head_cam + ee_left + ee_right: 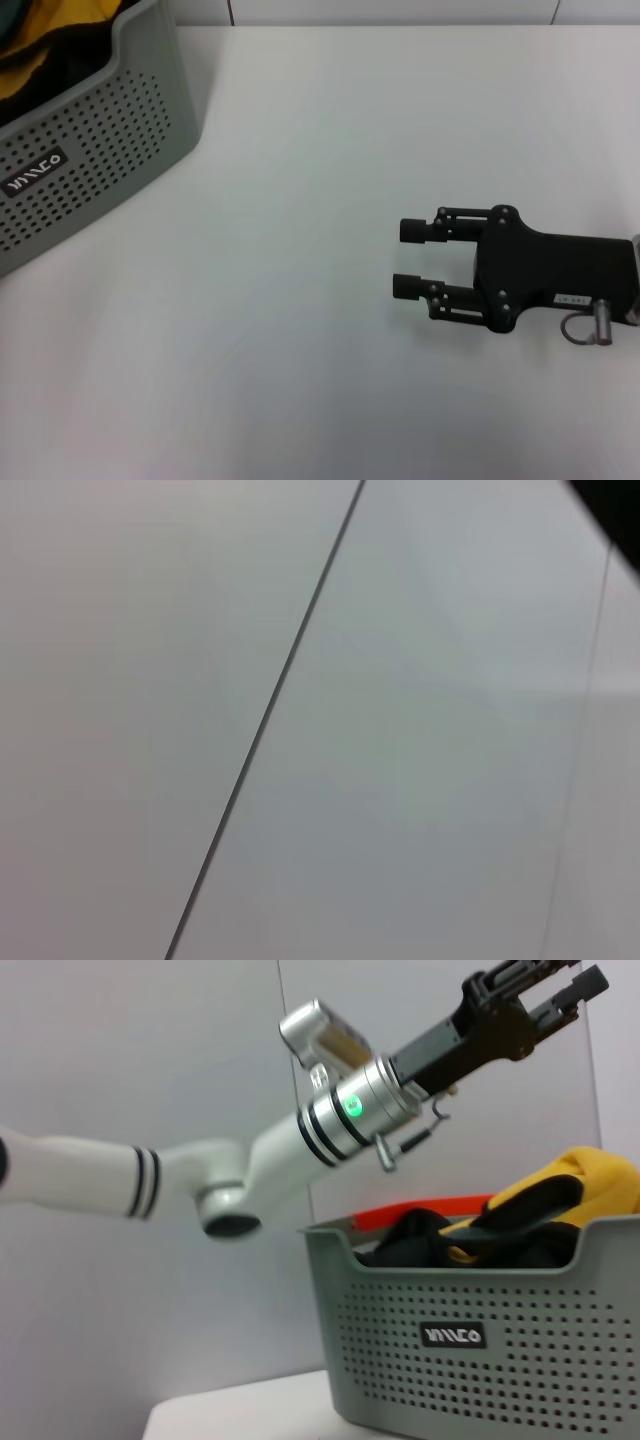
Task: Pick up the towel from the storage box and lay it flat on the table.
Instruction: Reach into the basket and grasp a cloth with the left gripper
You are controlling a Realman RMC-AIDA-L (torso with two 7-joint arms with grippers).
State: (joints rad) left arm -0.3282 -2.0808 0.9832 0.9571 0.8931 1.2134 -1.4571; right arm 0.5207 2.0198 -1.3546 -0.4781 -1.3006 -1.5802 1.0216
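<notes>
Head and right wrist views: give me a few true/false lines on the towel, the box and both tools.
1. The dark green and yellow soft towel lies bunched inside the light-grey perforated plastic storage box. True.
2. The right tool is shut on the towel. False: it is open and empty, over the plain white table, apart from the box.
3. The left tool is raised above the box. True.
4. The left tool holds the towel. False: nothing is in it; the towel is in the box below.
5. The towel lies flat on the table. False: it is in the box.
</notes>
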